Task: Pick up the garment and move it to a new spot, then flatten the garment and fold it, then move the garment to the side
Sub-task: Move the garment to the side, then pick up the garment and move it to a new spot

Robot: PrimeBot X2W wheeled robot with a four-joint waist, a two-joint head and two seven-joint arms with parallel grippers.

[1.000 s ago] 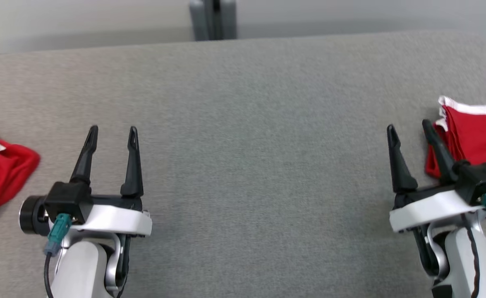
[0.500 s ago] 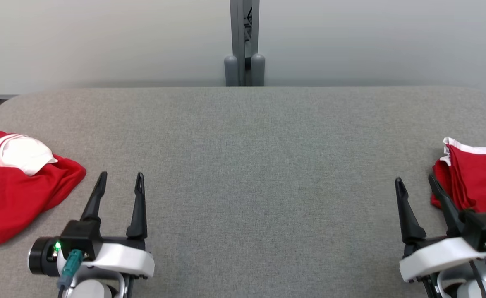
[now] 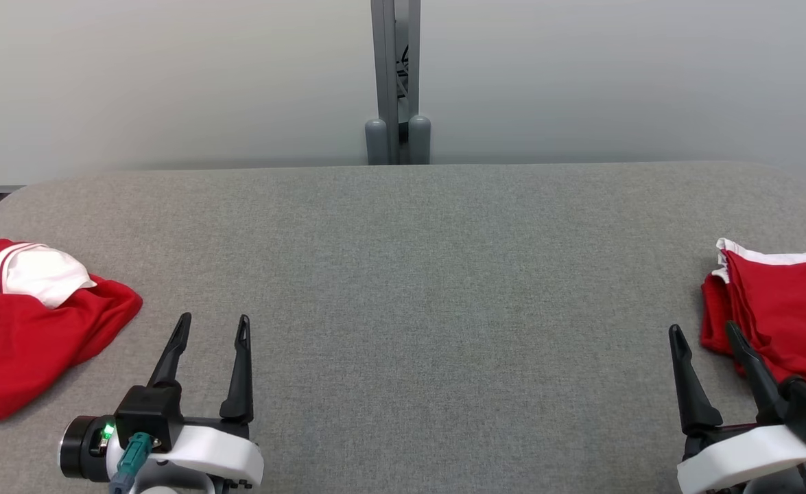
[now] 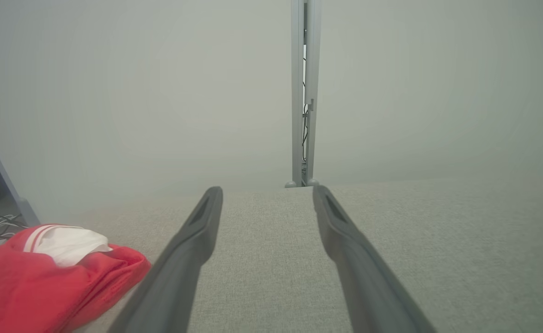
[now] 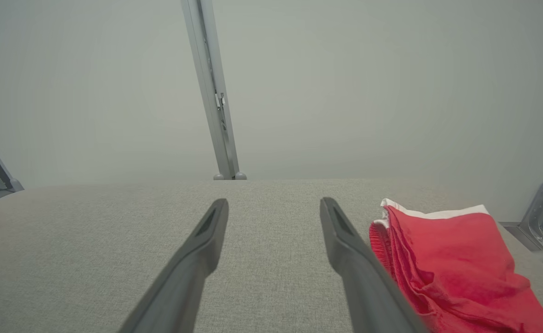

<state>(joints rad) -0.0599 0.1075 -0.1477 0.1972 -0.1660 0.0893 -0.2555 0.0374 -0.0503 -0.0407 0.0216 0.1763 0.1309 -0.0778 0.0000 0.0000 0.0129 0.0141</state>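
Your left gripper and right gripper have jaws apart. Crumpled garment lies at the counter's left edge, folded garment at its right.

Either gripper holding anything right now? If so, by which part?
Nothing is held. The left gripper and right gripper are both open and empty. The crumpled red garment and the folded red garment lie loose at the sides.
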